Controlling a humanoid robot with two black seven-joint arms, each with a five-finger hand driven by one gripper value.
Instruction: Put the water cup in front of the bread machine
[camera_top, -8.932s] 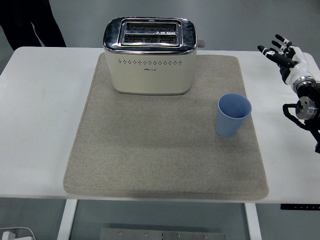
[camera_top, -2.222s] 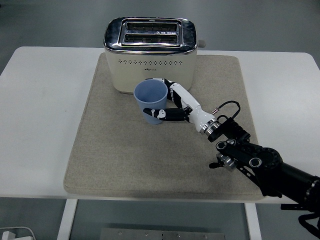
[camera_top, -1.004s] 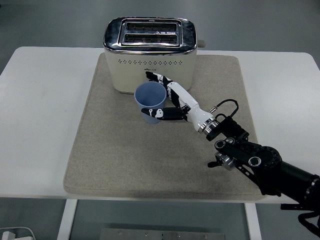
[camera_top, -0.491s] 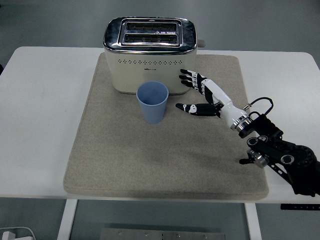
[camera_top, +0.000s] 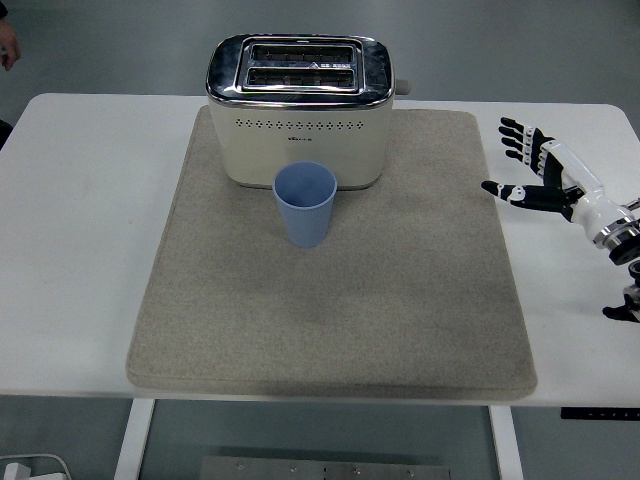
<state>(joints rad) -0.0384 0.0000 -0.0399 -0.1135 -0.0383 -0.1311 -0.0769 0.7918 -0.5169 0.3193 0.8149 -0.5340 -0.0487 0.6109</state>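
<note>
1. I see the blue water cup upright on the grey mat, just in front of the bread machine, near the middle of its front face. Can't tell whether cup rim touches the machine's lower edge or only overlaps it in view.
2. Bread machine is cream w/ chrome top, two slots facing up, lever knob on its right end. It sits at the mat's far edge, left of centre.
3. Right hand is over the bare white table at the right side, just off the mat's right edge, well apart from the cup. Fingers spread apart, thumb out toward the mat, holding nothing.
4. Right wrist and a bit of black forearm exit at the pic's right edge.
5. Top-left corner: a sliver of a person's hand beyond the table.
</note>
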